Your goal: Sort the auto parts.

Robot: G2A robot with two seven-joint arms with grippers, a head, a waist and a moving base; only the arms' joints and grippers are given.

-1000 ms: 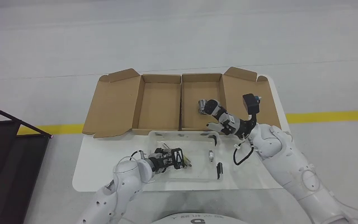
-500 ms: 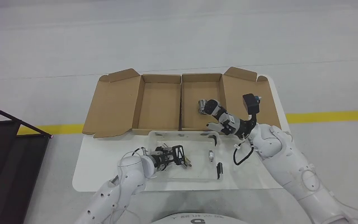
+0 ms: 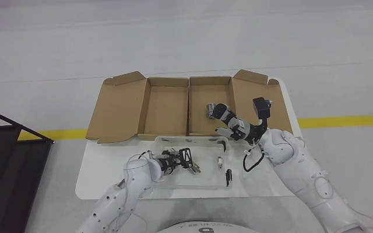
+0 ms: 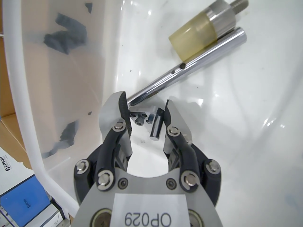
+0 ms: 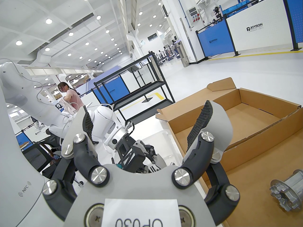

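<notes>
My left gripper [image 4: 144,109] is open, low inside the white tray [image 4: 71,76]. Its fingertips straddle a small metal bracket with a short pin [image 4: 155,128] without closing on it. Just beyond lie a chrome rod [image 4: 187,67] and a cylinder with a yellowish sleeve and threaded stud [image 4: 203,29]. In the top view this gripper [image 3: 187,157] is in the tray's [image 3: 175,140] left half. My right gripper [image 5: 146,116] is open and holds nothing. It hangs over the right compartment of the cardboard box [image 3: 204,93], next to a grey toothed metal hub [image 5: 286,192] that rests on the box floor [image 3: 210,109].
The left box compartment [image 3: 166,110] holds nothing, and its flaps [image 3: 116,108] lie open on both sides. A small metal part [image 3: 221,161] and a dark part [image 3: 228,176] sit at the tray's right end. The table's edge [image 3: 81,180] is close to the tray.
My left gripper has edged a little toward the tray's back wall. The right arm has kept still.
</notes>
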